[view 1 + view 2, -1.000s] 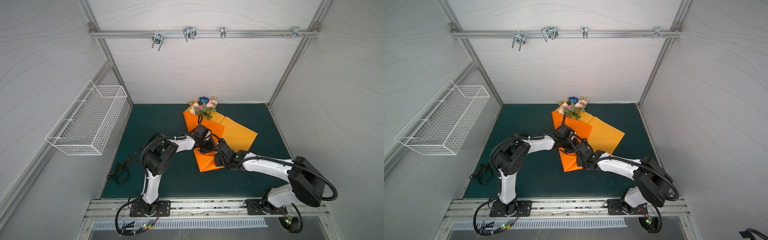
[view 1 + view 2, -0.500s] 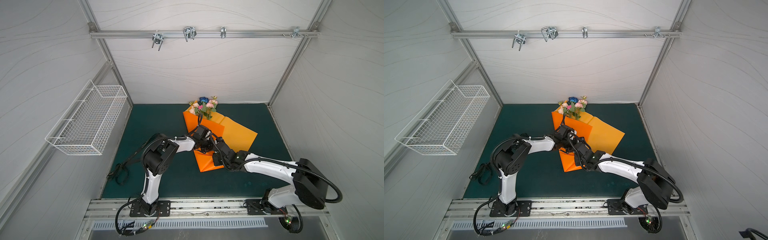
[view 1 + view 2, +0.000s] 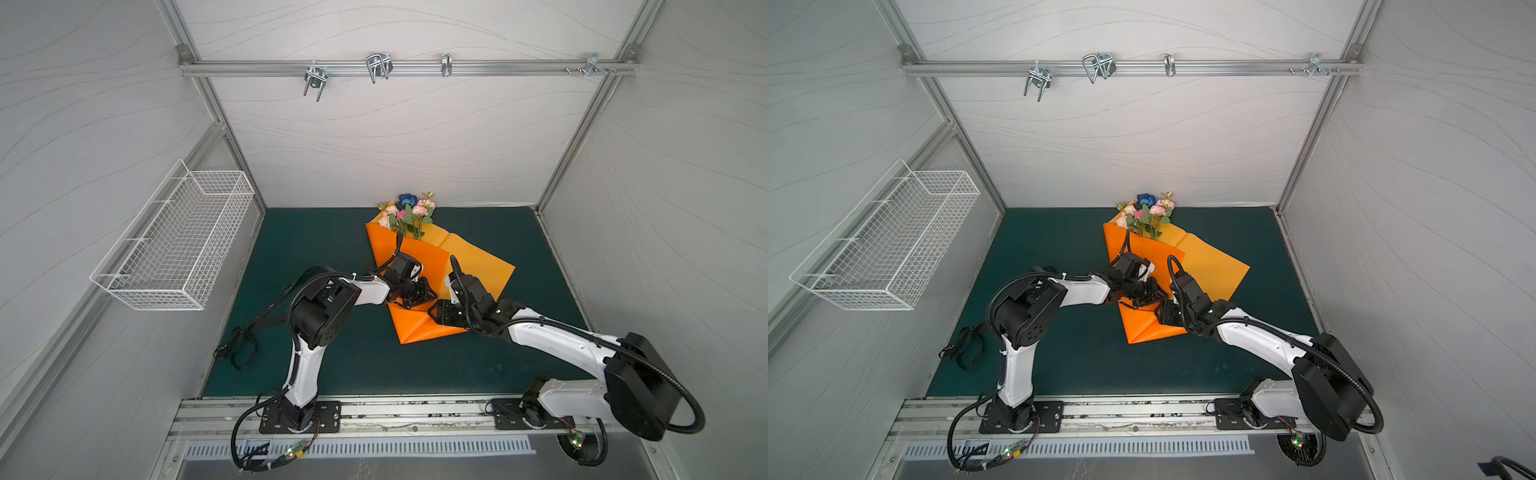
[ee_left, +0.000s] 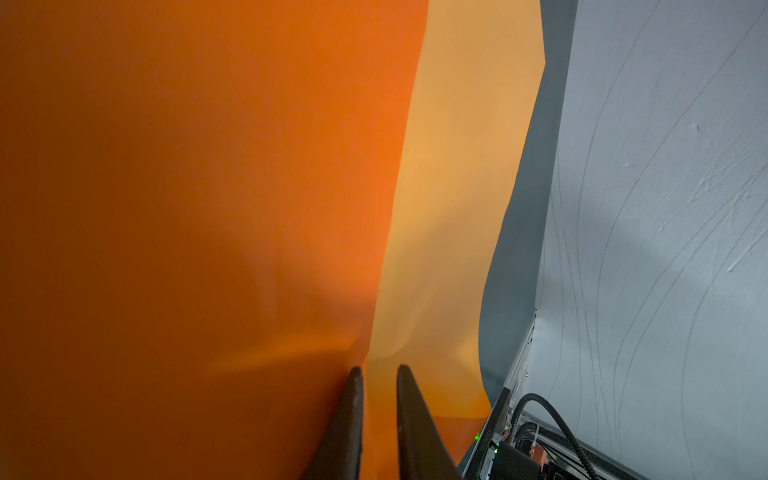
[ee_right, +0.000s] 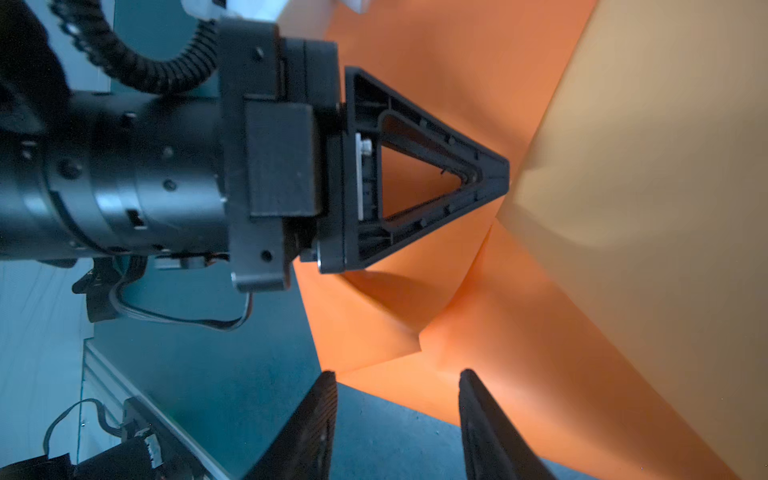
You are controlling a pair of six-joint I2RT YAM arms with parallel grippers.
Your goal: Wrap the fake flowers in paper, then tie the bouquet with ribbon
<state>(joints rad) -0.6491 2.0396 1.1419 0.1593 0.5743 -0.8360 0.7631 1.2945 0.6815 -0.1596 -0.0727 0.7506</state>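
1. My left gripper (image 4: 379, 370) has its fingers almost together, with only a narrow slit between them.
2. The edge of the darker flap of the orange wrapping paper (image 3: 478, 266) runs straight into that slit. I cannot tell whether I actually pinch it.
3. My right gripper (image 5: 397, 374) has its fingers wide apart with nothing held between them. Its tips sit at the paper's near edge, where it meets the green mat (image 3: 324, 249).
4. My two tools are close together over the near half of the paper, the left one reaching in from the left and the right one from the right.
5. The bouquet of fake flowers (image 3: 409, 212) lies at the far end of the paper, close to the back wall. In both top views its blooms stick out past the wrap's far edge, well apart from both grippers. The folded flap hides most of its stems.
6. The black ribbon (image 3: 249, 332) lies on the left of the mat, apart from my grippers.
7. The wire basket (image 3: 178, 245) hangs on the left wall.
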